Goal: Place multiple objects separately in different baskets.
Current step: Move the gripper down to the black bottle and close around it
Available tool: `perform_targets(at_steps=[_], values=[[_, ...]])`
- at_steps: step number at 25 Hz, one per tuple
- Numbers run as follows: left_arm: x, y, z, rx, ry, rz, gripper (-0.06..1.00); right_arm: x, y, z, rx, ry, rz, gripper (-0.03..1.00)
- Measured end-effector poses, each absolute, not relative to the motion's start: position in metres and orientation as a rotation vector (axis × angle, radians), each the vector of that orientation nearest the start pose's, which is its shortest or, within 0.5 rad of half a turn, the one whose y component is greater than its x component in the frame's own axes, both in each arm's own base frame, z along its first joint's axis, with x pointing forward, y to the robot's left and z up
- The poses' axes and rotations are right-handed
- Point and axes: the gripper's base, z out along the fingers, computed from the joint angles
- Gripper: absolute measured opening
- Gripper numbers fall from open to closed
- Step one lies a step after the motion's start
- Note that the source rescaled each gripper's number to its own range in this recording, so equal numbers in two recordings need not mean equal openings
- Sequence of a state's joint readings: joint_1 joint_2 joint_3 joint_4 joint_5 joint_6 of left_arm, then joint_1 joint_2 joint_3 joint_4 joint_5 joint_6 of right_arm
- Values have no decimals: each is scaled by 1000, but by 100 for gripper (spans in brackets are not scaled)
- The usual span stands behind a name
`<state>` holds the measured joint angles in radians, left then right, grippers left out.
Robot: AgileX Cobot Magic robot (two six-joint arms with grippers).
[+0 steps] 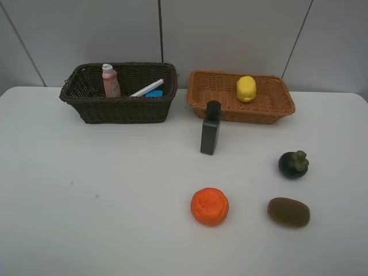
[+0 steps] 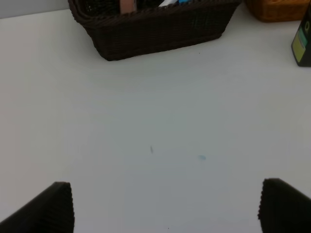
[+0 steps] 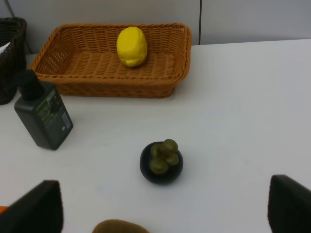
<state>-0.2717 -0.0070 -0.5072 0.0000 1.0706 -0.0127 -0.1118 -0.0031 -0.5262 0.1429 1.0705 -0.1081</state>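
The dark brown basket [image 1: 86,103] holds the pink bottle [image 1: 110,80] and the white marker [image 1: 148,88]. The tan basket [image 1: 201,100] holds the lemon [image 1: 246,88]. The dark rectangular bottle [image 1: 210,127] stands in front of the tan basket. The orange [image 1: 209,206], kiwi [image 1: 288,211] and mangosteen [image 1: 293,164] lie on the table. The black eraser is not visible. My left gripper [image 2: 167,208] is open over bare table in front of the dark basket [image 2: 160,29]. My right gripper [image 3: 163,206] is open, held high above the table, well back from the mangosteen [image 3: 161,162] and the kiwi [image 3: 119,226].
A blue item [image 1: 154,93] lies in the dark basket beside the marker. The white table [image 1: 86,201] meets a grey wall behind the baskets. Neither arm shows in the exterior high view.
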Motion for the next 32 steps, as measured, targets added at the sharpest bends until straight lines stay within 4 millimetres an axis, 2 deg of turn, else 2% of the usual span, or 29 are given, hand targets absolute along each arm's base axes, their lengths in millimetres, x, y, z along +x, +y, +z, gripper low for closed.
perform_targets(at_steps=[9, 13, 16, 20, 23, 26, 29, 32], values=[[-7, 1, 278, 121, 2037, -82, 100, -8, 12, 284, 10, 2019, 39, 100], [-7, 1, 278, 118, 2038, -80, 100, 13, 6, 289, 120, 2105, 52, 100], [-7, 1, 278, 118, 2037, -79, 100, 47, 1, 296, 213, 2212, 73, 100], [-7, 1, 278, 118, 2037, -79, 100, 109, -7, 297, 299, 2445, 88, 100], [-7, 1, 278, 118, 2036, -79, 100, 162, -13, 292, 334, 2639, 92, 100], [-7, 1, 278, 118, 2036, -79, 100, 213, -17, 276, 374, 2860, 124, 100], [-7, 1, 279, 119, 2036, -79, 100, 248, -14, 269, 426, 2970, 234, 100], [-7, 1, 279, 118, 2035, -79, 100, 273, -2, 271, 398, 2981, 362, 100]])
